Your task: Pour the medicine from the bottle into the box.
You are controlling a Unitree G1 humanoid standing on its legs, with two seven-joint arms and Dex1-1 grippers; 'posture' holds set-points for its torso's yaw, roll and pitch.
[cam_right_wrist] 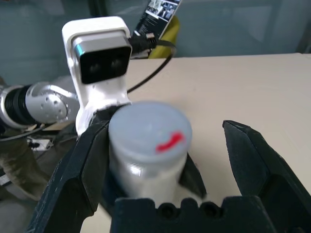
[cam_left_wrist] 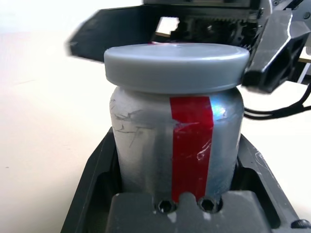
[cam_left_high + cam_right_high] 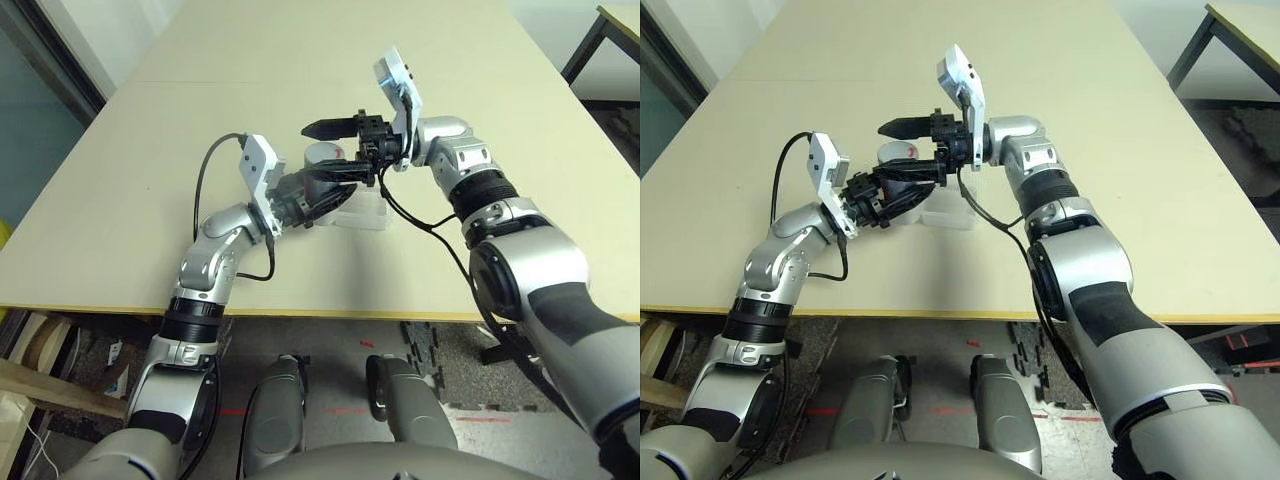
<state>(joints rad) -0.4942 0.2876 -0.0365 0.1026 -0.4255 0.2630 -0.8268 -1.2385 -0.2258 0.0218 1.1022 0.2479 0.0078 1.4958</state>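
The left claw (image 3: 335,178) is clamped on the bottle (image 2: 177,136), held upright above the box (image 3: 362,212), well in from the tabletop's (image 3: 330,60) near edge. The right claw (image 1: 165,165) stands apart, straddling the cap (image 2: 176,65). The smooth silver cylinder with its red stripe may twist in the pads; a poor grip on the flat round grey cap could slip. The clear plastic box is shallow, so pellets might bounce out.
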